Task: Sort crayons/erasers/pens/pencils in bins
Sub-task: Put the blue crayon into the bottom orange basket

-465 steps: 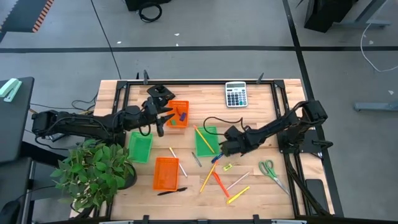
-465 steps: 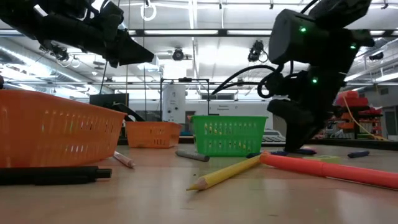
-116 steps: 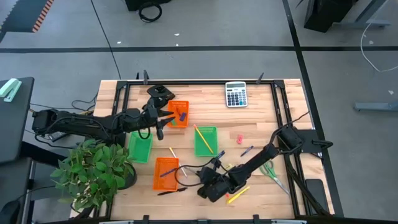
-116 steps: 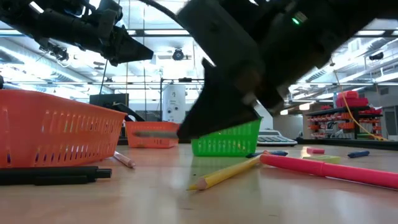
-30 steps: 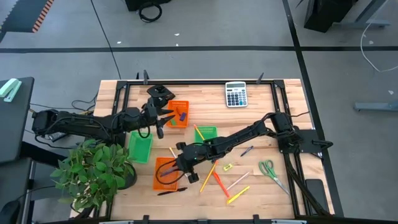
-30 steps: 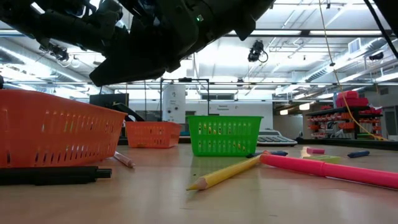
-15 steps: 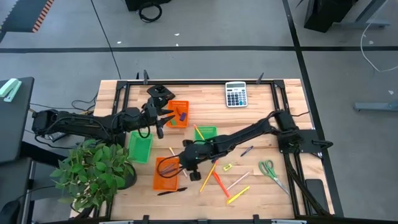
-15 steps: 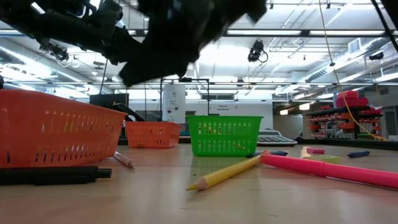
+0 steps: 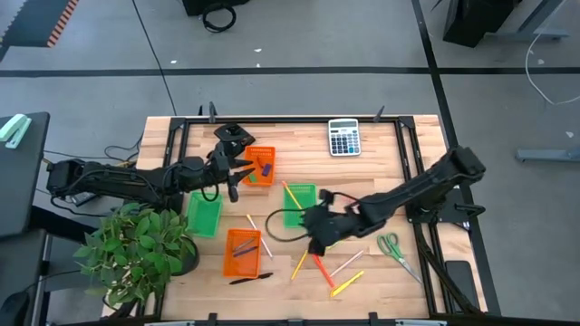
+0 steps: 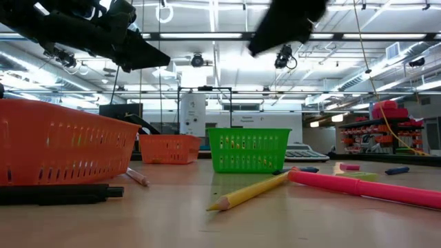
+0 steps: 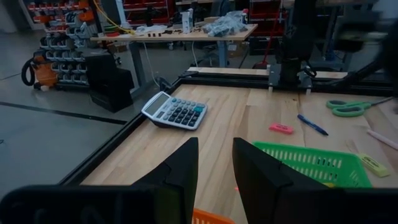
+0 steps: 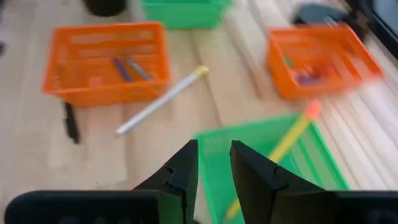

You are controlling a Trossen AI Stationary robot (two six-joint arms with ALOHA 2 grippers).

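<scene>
My right gripper [image 9: 310, 234] hangs open and empty above the table, beside the near end of the middle green bin [image 9: 300, 204]; its fingers show in its wrist view [image 12: 214, 168]. That bin holds a yellow pencil [image 12: 289, 142]. The near orange bin [image 9: 242, 252] holds two pens [image 12: 127, 68]. My left gripper [image 9: 234, 172] waits open beside the far orange bin [image 9: 260, 166]. A second green bin [image 9: 204, 215] stands at the left. A pale pencil [image 12: 163, 99], a black pen [image 9: 251, 278], a yellow pencil [image 9: 302, 264] and a red crayon [image 9: 322, 268] lie on the table.
A grey calculator [image 9: 343, 138] lies at the far edge and green-handled scissors [image 9: 391, 246] near the right. A pink eraser [image 9: 348, 202], a yellow eraser [image 9: 332, 243] and a blue pen [image 9: 360, 220] lie right of the middle bin. A potted plant [image 9: 136, 249] stands at the near left.
My right gripper has drawn away from above the near orange bin and gone toward the table's right edge, ending beside the middle green bin. The bins have stayed where they were, but the near orange bin, empty before, now holds two pens.
</scene>
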